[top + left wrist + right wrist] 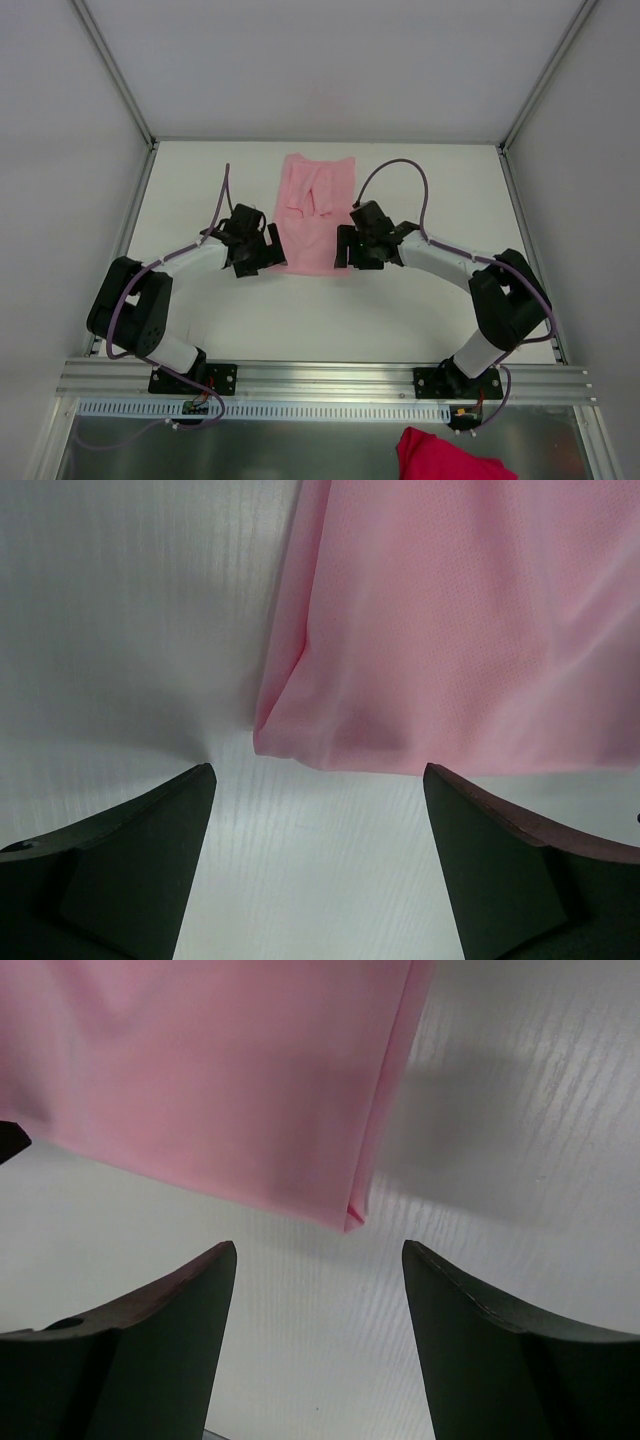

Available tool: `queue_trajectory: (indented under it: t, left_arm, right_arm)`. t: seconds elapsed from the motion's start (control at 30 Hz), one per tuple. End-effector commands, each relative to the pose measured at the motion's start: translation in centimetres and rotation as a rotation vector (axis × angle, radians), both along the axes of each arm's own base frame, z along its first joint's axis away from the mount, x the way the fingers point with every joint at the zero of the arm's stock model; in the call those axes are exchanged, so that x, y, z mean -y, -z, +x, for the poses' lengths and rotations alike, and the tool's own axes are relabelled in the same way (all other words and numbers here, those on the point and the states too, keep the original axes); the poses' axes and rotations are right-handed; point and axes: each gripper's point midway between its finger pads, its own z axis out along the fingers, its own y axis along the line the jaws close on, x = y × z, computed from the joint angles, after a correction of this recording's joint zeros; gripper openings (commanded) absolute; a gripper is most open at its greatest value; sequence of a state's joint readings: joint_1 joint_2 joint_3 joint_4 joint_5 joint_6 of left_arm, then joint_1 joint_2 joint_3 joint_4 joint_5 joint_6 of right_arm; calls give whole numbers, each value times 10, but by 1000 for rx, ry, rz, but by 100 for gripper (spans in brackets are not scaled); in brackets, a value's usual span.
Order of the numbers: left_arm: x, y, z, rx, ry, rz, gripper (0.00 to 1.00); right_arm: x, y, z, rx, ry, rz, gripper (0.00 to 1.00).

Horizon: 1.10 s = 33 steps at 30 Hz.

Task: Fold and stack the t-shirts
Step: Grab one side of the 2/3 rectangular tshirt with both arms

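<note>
Folded pale-pink thin-fabric t-shirt (315,215) flat on white tabletop (400,310). Left fingers (120,870) spread, empty, at near-left corner; right fingers (130,1350) spread, empty, at near-right corner.

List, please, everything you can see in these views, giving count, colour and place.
t-shirt: one, pale pink, folded, far middle of the table
cloth: one, deeper pink, bunched, below the rail, right of centre
table: one, white, under the t-shirt
rail: one, silver metal, across the near edge, carrying both arm bases
cables: two, purple, one along each arm
left gripper: one, black, open and empty, at the t-shirt's near left corner
right gripper: one, black, open and empty, at the t-shirt's near right corner
</note>
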<state>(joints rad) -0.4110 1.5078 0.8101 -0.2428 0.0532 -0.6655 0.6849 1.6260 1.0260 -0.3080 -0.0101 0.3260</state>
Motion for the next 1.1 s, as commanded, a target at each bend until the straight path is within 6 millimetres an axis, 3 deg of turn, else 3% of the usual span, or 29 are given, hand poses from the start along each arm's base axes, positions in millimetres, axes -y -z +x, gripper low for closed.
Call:
queue_trajectory:
  t: [0.0,0.57,1.07]
  left_arm:
    - [0,-8,1,34,9,-15,87]
    - [6,-1,24,42,16,-54,79]
    - [3,5,18,17,9,-75,74]
  right_arm:
    - [-11,-1,5,4,21,57,71]
    - [-11,28,-4,-61,29,52,71]
    - [-24,36,-1,-94,29,88,66]
